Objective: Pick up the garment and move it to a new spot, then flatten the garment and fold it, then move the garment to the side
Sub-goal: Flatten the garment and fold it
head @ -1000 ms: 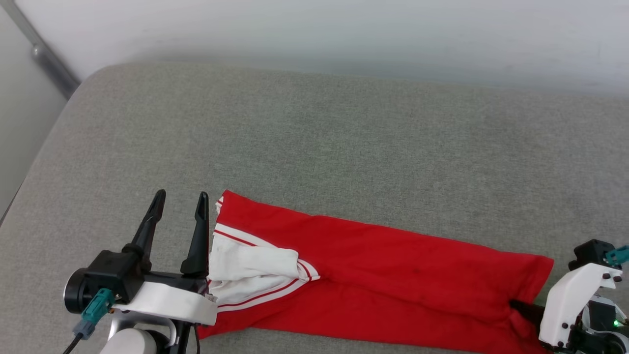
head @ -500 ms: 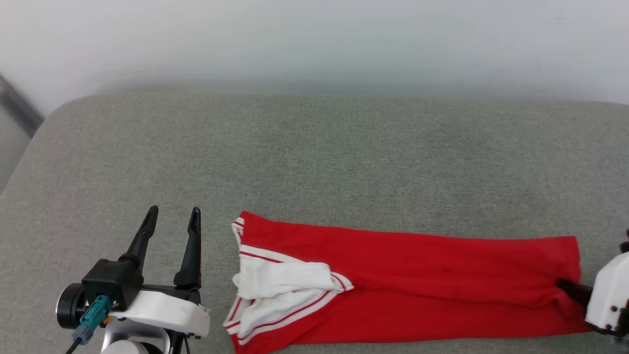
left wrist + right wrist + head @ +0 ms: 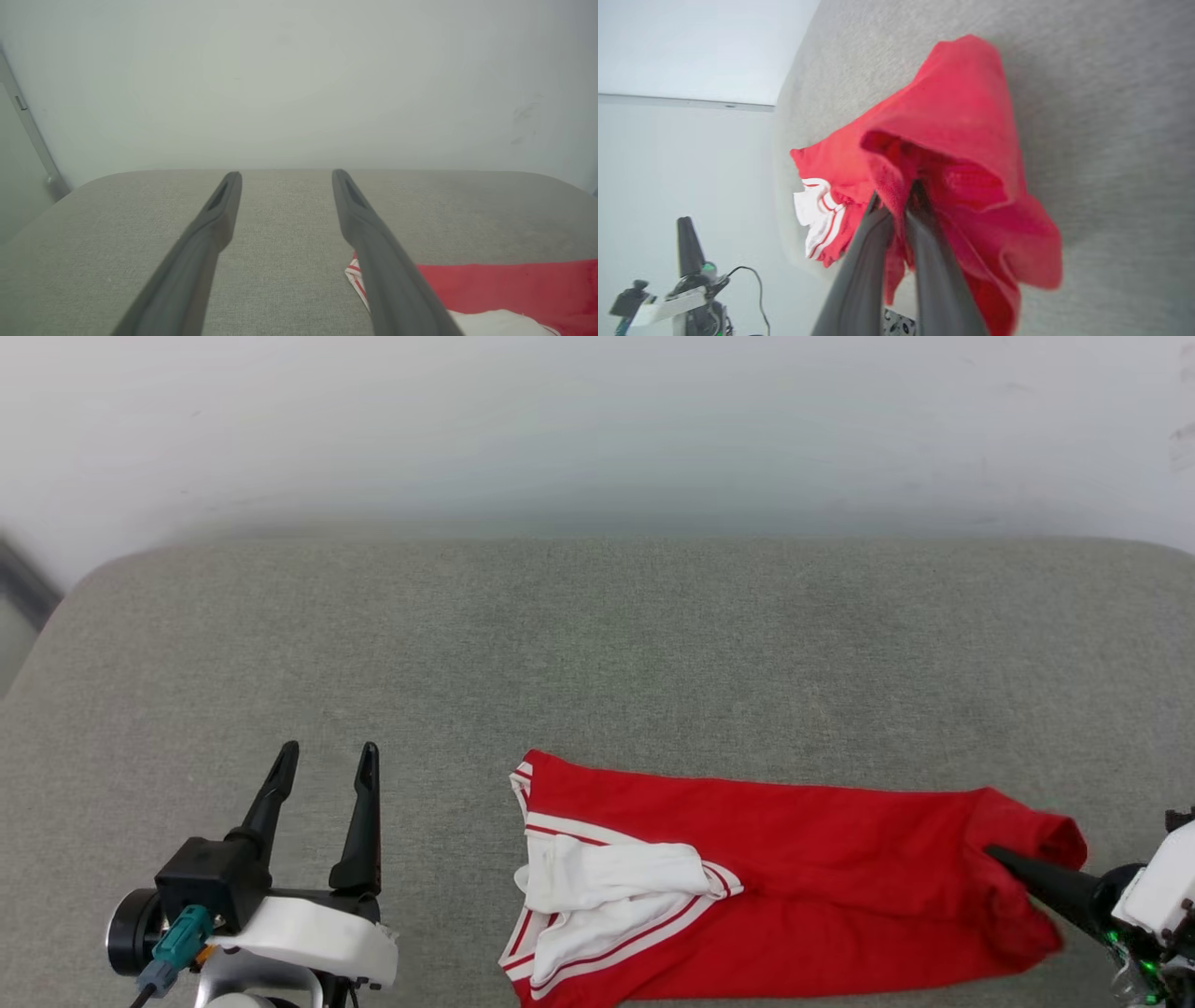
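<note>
Red garment, folded into a long strip, lies along the near edge of the grey padded table, pinched at one end.
Nearest, the right tool is clamped tight on the plain red end, which bunches up around it; this looks like a grip for dragging the whole strip sideways. The left tool stands spread wide and empty, well apart from the white sleeve end, likely parked out of the way. Beyond is bare table, then a pale wall.
</note>
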